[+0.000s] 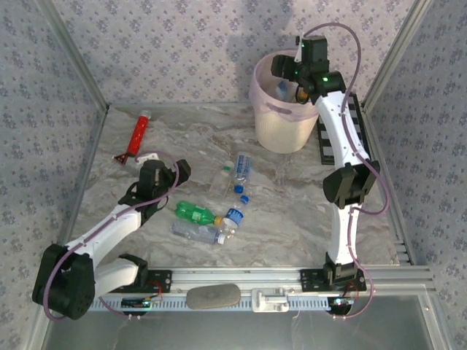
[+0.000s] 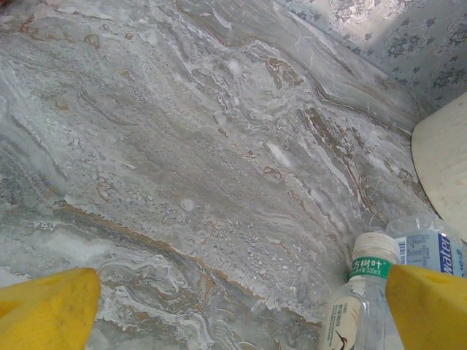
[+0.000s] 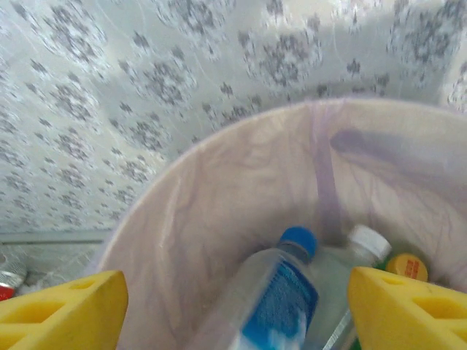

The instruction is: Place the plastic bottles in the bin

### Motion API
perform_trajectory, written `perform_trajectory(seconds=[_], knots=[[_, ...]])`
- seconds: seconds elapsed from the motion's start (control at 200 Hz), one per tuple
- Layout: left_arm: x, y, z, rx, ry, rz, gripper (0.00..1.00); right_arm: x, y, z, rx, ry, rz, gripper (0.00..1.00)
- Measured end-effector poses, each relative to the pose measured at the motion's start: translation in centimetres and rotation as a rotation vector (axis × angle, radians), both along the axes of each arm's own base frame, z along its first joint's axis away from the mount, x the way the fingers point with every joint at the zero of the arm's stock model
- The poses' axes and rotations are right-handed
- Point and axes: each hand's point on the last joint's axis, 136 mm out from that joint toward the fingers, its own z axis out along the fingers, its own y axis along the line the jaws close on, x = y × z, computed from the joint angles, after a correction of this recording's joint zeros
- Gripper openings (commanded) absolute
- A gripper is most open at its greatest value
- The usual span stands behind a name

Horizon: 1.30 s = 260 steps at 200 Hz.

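1. Your right tool (image 1: 286,71) hangs over the bin (image 1: 281,131) and points down into it. Its yellow fingers (image 3: 62,310) stand wide apart and grip nothing.
2. Below and between those fingers, inside the bin's lilac bag, a blue-capped bottle (image 3: 281,292) shows blurred and touches neither finger. Just past it lies a white-capped bottle (image 3: 365,244), and a yellow-orange cap (image 3: 406,266) sits right by the right-hand finger.
3. Your left tool (image 1: 157,179) sits low over the surface (image 1: 292,219), spread wide and empty, with bare marbled stone between its fingers.
4. At its right-hand finger in the wrist view, a green-labelled bottle (image 2: 361,292) with a white cap lies against a blue-labelled bottle (image 2: 430,248). The bin's cream wall rises further off on that side.
5. From above, more bottles lie just right of the left tool and a little nearer its base. They are a green bottle (image 1: 193,212), a clear bottle with a blue cap (image 1: 233,216) and another clear one (image 1: 197,232), all close together.
6. A red tube (image 1: 137,133) lies beyond the left tool, near the far wall.
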Motion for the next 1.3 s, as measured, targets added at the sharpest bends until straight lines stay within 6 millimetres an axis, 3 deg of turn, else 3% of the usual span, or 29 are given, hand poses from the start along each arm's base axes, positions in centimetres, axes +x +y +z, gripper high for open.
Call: perform_trajectory(seconds=[0.13, 0.265, 0.525, 0.66, 0.864, 1.164, 1.299], knots=[[0.0, -0.1, -0.1, -0.002, 0.004, -0.006, 1.0, -0.7, -0.1, 1.1, 0.006, -0.02, 0.005, 0.82], [0.0, -0.4, -0.9, 0.0, 0.028, -0.016, 1.0, -2.9, 0.2, 1.2, -0.003, -0.016, 0.024, 0.83], [1.0, -1.5, -1.2, -0.012, 0.057, -0.05, 1.0, -10.5, 3.9, 0.2, -0.017, -0.051, 0.136, 0.85], [1.5, -2.6, -1.2, -0.016, 0.067, -0.077, 1.0, -14.0, 5.2, -1.3, -0.014, -0.065, 0.181, 0.87], [2.2, -5.2, -0.9, 0.001, 0.07, -0.15, 0.99, -17.5, 6.1, -6.3, -0.011, -0.025, 0.193, 0.89], [2.5, -9.0, -0.8, 0.057, 0.09, -0.283, 0.96, -20.6, 4.8, -18.1, 0.037, 0.159, 0.079, 0.9], [1.9, -10.7, -1.7, 0.111, 0.136, -0.368, 0.96, -21.4, 4.6, -20.4, 0.07, 0.189, 0.022, 0.92]])
